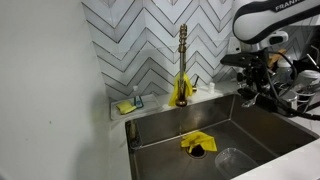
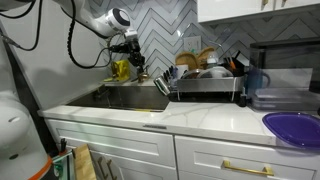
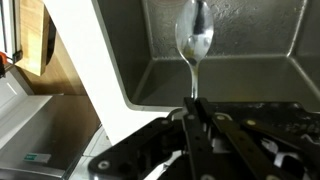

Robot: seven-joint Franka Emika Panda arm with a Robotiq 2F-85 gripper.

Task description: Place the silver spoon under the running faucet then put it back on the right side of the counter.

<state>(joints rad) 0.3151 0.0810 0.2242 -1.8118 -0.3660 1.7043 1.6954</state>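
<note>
While end effector (image 3: 193, 104) clamps silver spoon (image 3: 194, 40) above sink basin (image 1: 165, 126), yellow cloth (image 1: 197, 143) lies inside.

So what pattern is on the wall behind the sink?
Grey-and-white chevron tiles, clearest in an exterior view.

Exterior view: close above the sink (image 1: 255, 122), facing the tiled wall (image 1: 130, 40); faucet (image 1: 183, 62) at centre.
Exterior view: farther off, along the worktop (image 2: 200, 118); sink at centre left.
Wrist view: down past tool (image 3: 193, 106) and spoon (image 3: 194, 40).
Shared: sink.
</note>
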